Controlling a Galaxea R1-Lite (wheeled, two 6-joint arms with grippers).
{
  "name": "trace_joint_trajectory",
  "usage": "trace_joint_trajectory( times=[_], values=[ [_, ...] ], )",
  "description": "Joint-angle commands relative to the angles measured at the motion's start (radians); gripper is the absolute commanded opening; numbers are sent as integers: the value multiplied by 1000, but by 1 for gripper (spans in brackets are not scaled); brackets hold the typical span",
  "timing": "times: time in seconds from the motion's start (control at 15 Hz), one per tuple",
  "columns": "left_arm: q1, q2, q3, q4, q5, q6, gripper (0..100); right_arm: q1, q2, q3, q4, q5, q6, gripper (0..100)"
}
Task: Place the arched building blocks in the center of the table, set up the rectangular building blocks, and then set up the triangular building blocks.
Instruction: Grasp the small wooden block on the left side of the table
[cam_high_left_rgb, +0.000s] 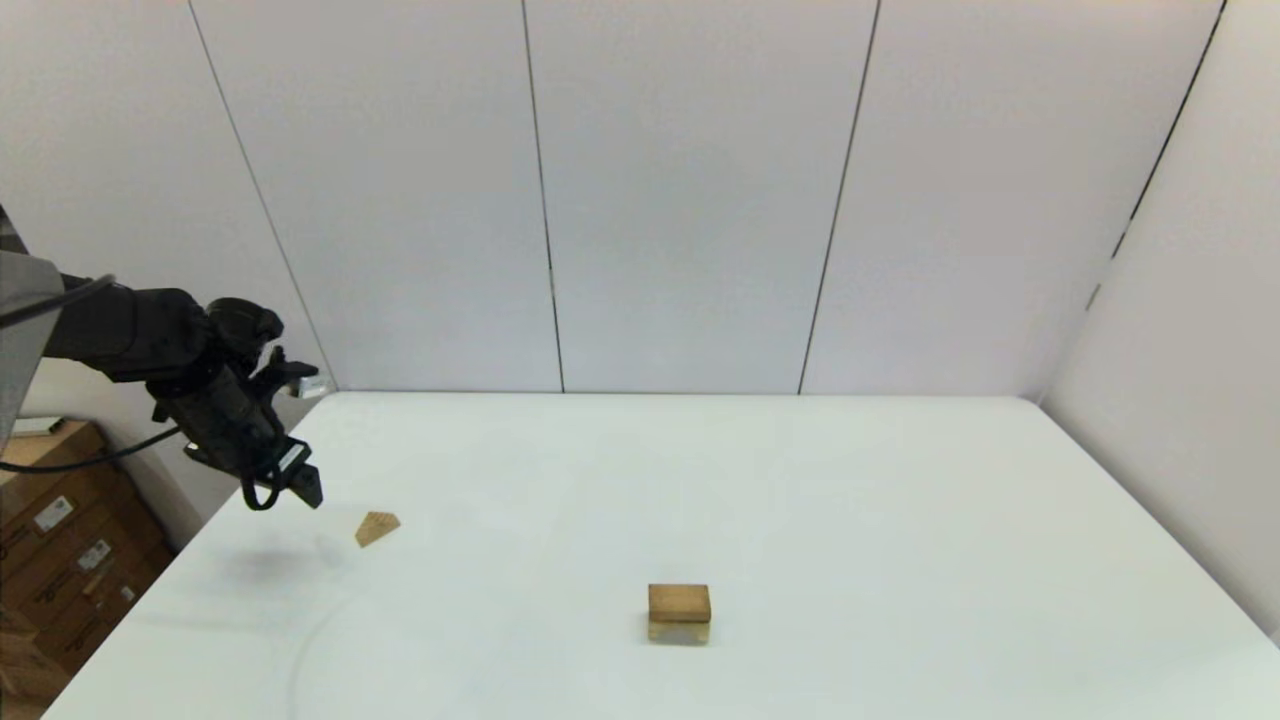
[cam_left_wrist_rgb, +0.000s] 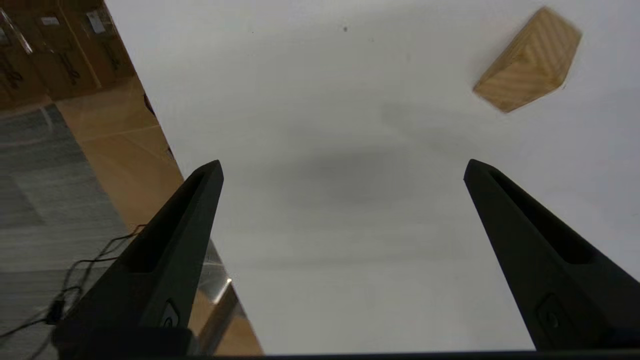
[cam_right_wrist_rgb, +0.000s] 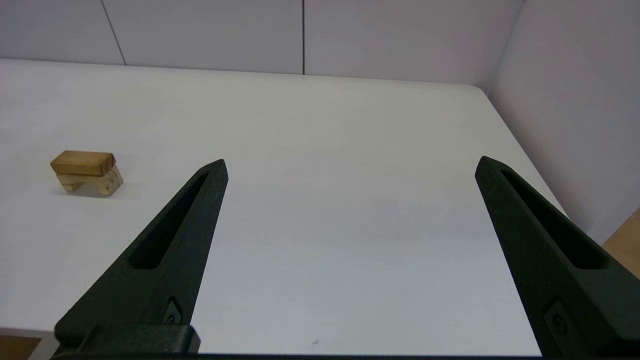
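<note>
Our left hand (cam_high_left_rgb: 285, 490) hangs wide open and empty just beside the triangular block (cam_high_left_rgb: 377, 527), probably lining up its grasp. Mid-bench (cam_high_left_rgb: 900, 520), the rectangular block (cam_high_left_rgb: 679, 602) caps the arched block (cam_high_left_rgb: 679, 632); our right hand (cam_right_wrist_rgb: 350, 165), parked aside, gapes empty too.

Bare white table (cam_high_left_rgb: 850, 520) surrounds the two-block stack (cam_high_left_rgb: 679, 612) at centre, open to approach from every side. The small triangular block (cam_high_left_rgb: 377, 527) lies alone near the left edge, just beside the wide-spread left gripper (cam_high_left_rgb: 290, 488).
</note>
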Motion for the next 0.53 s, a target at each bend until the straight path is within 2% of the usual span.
trace_joint_trajectory(
  times=[0.07, 0.33, 0.53],
  values=[
    [4, 5, -27, 36, -4, 38, 100, 0, 0, 2, 0, 0, -1, 100],
    [4, 22, -34, 54, -4, 199, 100, -1, 0, 2, 0, 0, -1, 100],
    [-11, 11, -50, 160, -12, 272, 100, 0, 0, 2, 0, 0, -1, 100]
  ],
)
